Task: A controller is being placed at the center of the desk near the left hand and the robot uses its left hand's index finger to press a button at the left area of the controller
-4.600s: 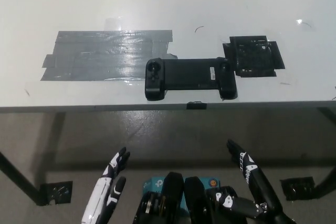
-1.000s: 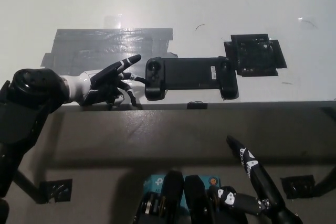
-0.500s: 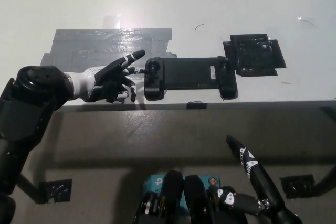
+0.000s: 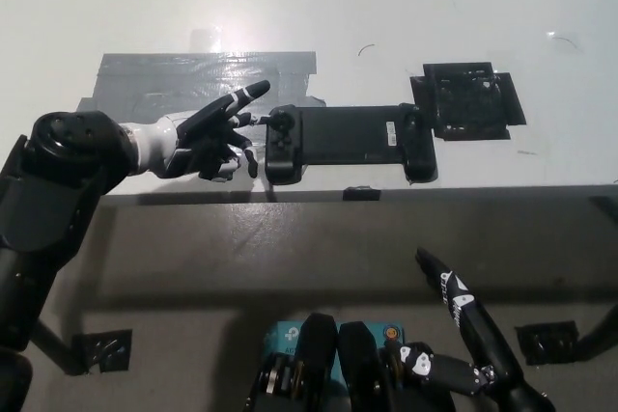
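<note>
A black game controller (image 4: 348,141) lies flat near the front edge of the white desk (image 4: 309,7), its long side running left to right. My white left hand (image 4: 208,137) hovers just left of it over the desk, holding nothing. One finger (image 4: 246,96) points out toward the controller's left grip and its round stick (image 4: 282,123); another stretches out straight above it, and the rest are curled below. The fingertip reaches the controller's left stick. My black right hand (image 4: 468,330) rests low below the desk edge, fingers stretched out.
A wide patch of grey tape (image 4: 198,94) covers the desk under and behind my left hand. A square black taped patch (image 4: 468,101) sits right of the controller. A small black clip (image 4: 361,194) marks the desk's front edge.
My left hand has risen from below the desk onto it, then crept up and right toward the controller's left end. The controller and right hand have stayed put.
</note>
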`<state>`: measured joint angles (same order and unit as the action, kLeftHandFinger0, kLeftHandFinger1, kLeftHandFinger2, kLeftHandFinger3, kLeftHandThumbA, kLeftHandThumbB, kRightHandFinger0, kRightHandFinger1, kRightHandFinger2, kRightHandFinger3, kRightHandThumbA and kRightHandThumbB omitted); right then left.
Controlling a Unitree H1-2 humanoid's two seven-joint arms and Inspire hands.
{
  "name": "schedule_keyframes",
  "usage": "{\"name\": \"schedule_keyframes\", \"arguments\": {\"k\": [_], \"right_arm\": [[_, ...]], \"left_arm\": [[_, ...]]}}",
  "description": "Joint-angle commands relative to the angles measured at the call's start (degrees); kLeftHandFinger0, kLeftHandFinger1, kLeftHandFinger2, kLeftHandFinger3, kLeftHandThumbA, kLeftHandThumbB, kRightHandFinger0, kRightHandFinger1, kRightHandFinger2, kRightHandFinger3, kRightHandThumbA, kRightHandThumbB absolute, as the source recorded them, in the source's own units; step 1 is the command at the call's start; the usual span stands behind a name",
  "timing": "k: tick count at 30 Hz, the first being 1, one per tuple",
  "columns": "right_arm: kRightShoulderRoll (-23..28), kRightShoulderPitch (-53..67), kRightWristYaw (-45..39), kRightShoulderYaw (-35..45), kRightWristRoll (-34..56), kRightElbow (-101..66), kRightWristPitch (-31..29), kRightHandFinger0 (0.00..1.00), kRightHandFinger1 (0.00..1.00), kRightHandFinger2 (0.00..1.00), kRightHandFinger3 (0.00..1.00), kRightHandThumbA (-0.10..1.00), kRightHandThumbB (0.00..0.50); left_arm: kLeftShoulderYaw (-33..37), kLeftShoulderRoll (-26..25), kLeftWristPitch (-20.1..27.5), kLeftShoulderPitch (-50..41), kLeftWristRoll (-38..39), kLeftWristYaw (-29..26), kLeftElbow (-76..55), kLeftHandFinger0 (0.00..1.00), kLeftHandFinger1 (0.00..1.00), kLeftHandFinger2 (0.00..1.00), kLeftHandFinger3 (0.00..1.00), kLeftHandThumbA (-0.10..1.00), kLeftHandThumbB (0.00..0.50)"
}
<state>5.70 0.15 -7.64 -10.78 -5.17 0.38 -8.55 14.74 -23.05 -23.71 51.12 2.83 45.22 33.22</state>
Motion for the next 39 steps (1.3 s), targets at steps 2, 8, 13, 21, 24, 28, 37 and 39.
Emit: {"name": "schedule_keyframes", "arguments": {"k": [2,8,13,21,24,28,37,39], "right_arm": [[-0.4,-1.0,-0.5,0.0,0.5,-1.9,-1.3,1.00,1.00,1.00,1.00,0.80,0.246],[-0.5,-1.8,-0.6,0.0,0.5,-1.4,-1.3,1.00,1.00,1.00,1.00,0.80,0.255],[-0.4,-2.0,-0.8,0.0,0.6,-1.8,-1.0,1.00,1.00,1.00,1.00,0.79,0.245],[-0.6,-2.4,-0.8,0.0,0.5,-1.7,-0.9,1.00,1.00,1.00,1.00,0.78,0.259],[-0.6,-2.6,-0.9,0.0,0.7,-1.8,-0.4,1.00,1.00,1.00,1.00,0.78,0.260],[-0.6,-2.7,-0.9,0.0,0.3,-2.0,-0.4,1.00,1.00,1.00,1.00,0.77,0.259],[-0.5,-2.9,-1.1,0.2,0.7,-2.4,-0.1,1.00,1.00,1.00,1.00,0.77,0.259],[-0.3,-3.0,-1.1,0.2,0.7,-2.4,-0.2,1.00,1.00,1.00,1.00,0.77,0.253]], "left_arm": [[-0.5,-0.9,-0.1,2.1,-0.4,-0.2,-1.8,0.02,0.00,0.27,1.00,1.00,0.447],[0.3,-1.4,0.4,1.3,-1.9,-0.7,-2.4,0.00,0.00,0.26,1.00,1.00,0.449],[-0.1,-1.2,-1.0,1.5,-1.8,-0.9,-2.4,0.00,0.00,0.30,1.00,1.00,0.448],[0.8,-1.1,-1.7,0.7,-2.5,-0.3,-4.6,0.00,0.00,0.33,1.00,1.00,0.419],[0.6,-0.8,-1.4,1.0,-2.2,0.0,-3.7,0.00,0.00,0.26,1.00,1.00,0.425],[0.9,-0.6,-0.3,1.4,-2.4,0.3,-2.7,0.00,0.00,0.21,1.00,1.00,0.438],[0.8,-1.0,-1.6,0.8,-3.0,-0.3,-3.9,0.00,0.00,0.22,1.00,1.00,0.419],[1.0,-1.1,-1.4,0.9,-3.3,-0.4,-3.4,0.00,0.00,0.25,1.00,1.00,0.423]]}}
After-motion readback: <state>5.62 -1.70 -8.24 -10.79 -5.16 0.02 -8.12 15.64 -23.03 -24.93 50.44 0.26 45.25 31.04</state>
